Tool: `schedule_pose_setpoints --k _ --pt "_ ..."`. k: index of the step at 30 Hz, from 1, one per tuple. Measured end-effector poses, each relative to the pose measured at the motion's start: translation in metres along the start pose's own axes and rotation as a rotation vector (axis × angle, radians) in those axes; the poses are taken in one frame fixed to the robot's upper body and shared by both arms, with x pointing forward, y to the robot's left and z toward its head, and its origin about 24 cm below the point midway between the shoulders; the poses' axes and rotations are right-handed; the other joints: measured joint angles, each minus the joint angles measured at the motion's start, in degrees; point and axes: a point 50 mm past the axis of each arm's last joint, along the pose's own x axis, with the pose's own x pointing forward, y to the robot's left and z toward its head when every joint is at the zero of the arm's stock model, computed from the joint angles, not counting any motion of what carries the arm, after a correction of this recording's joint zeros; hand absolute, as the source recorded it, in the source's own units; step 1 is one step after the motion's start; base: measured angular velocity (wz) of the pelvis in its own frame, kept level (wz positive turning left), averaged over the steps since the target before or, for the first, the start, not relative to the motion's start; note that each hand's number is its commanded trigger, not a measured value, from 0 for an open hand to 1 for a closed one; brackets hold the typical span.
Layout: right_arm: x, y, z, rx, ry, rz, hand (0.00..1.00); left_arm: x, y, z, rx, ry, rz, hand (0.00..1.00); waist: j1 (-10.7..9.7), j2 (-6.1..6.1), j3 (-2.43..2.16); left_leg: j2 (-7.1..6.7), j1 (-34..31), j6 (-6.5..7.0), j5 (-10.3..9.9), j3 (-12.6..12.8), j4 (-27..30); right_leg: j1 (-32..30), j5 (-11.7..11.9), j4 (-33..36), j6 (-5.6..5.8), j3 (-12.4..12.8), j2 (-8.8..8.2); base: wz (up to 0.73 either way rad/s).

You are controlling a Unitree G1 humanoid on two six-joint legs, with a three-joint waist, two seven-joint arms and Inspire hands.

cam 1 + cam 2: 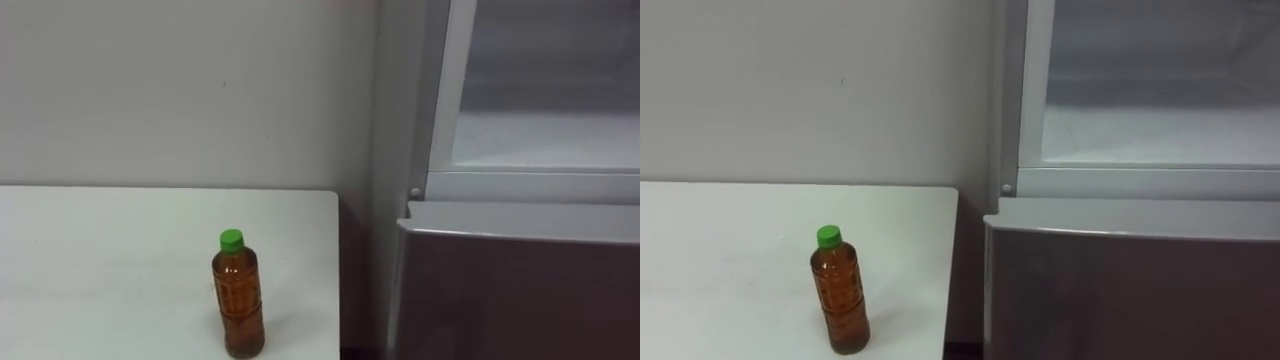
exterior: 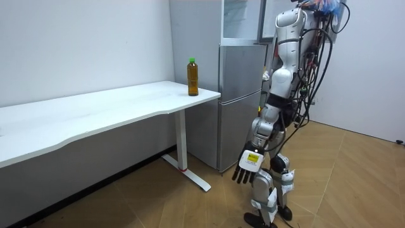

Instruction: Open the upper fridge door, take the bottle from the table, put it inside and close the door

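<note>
1. while the bottle (image 1: 238, 300) stands upright on the white table (image 1: 100, 260), near the corner next to the fridge, nothing has hold of it; its green cap (image 1: 231, 239) is on and the liquid inside is brownish.
2. the upper fridge compartment (image 1: 545, 140) stands open just beyond that corner, its pale interior showing above the grey lower fridge door (image 1: 520, 290), which is closed.
3. in the room view the robot stands upright on the wooden floor (image 2: 158, 202) in front of the fridge, facing it and the table end; its left hand (image 2: 246, 168) hangs low by its thigh, fingers slack and pointing down, holding nothing.
4. judged from this, the task is at its very start: the reach for the bottle has just begun, and neither the grasp nor the carry is done.
5. the next move likely calls for raising a hand to the table's edge and closing the fingers round the bottle's body below the cap, squarely enough that it doesn't tip, since it is tall and narrow.
6. after that it would need lifting clear of the table and carrying across to the open compartment, high enough to pass over its lower sill.
</note>
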Motion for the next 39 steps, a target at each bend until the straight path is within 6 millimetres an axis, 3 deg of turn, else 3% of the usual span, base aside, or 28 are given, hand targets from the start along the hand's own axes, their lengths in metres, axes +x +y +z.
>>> schedule_pose_setpoints --k 4,7,13,16,21,29,34,39 --pt "-0.002 0.017 0.047 -0.121 -0.177 0.071 0.00 0.001 -0.001 0.007 0.049 -0.012 -0.009 0.00 0.04 -0.35 -0.10 0.00 -0.11 0.00 0.00 0.18 0.26 0.07 0.00 0.47 0.00 -0.04 -0.08 0.01" --pt "-0.007 0.026 0.071 -0.151 -0.277 0.124 0.00 0.001 0.000 0.012 0.082 -0.023 -0.020 0.00 0.19 -0.51 0.15 -0.01 -0.23 0.03 -0.02 0.10 0.51 0.20 -0.01 0.61 0.01 0.10 -0.07 0.06" --pt "-0.031 0.042 0.118 -0.219 -0.487 0.208 0.00 0.000 0.003 0.010 0.085 -0.017 -0.027 0.00 0.60 -0.52 0.16 0.02 -1.25 0.43 -0.29 0.01 0.86 -1.21 0.00 0.65 0.05 0.81 -0.08 -0.02" --pt "-0.037 0.043 0.128 -0.234 -0.532 0.225 0.00 -0.001 0.006 0.012 0.089 -0.021 -0.022 0.00 1.58 -0.95 -0.22 -0.02 -1.20 0.45 -0.29 -0.02 0.94 -1.17 0.01 0.70 0.06 0.95 -0.07 0.00" --pt "-0.043 0.042 0.136 -0.266 -0.559 0.229 0.00 -0.002 0.010 0.009 0.090 -0.016 -0.018 0.00 1.53 -1.39 0.00 -0.02 -1.71 0.46 -0.28 -0.07 1.25 -1.23 0.21 1.16 0.09 0.81 -0.09 0.00" --pt "-0.065 0.042 0.160 -0.368 -0.641 0.280 0.00 -0.001 0.006 0.007 0.086 0.001 -0.046 0.00 1.39 -0.21 0.50 0.01 -1.03 0.50 -0.29 -0.16 0.91 -0.80 0.24 1.91 0.08 1.03 -0.06 0.00" --pt "-0.091 0.046 0.183 -0.424 -0.753 0.296 0.00 0.000 0.000 0.004 0.079 0.007 -0.064 0.00 1.46 0.89 0.42 0.01 -0.89 0.68 -0.17 -0.09 0.97 -1.18 0.25 2.82 0.06 1.34 -0.15 0.00" --pt "-0.118 0.055 0.205 -0.397 -0.910 0.373 0.00 0.000 0.002 0.004 0.079 0.009 -0.067 0.00 1.81 0.27 0.29 -0.02 -0.81 0.76 0.09 -0.04 1.01 -0.96 0.27 2.78 0.03 1.49 -0.08 0.01"
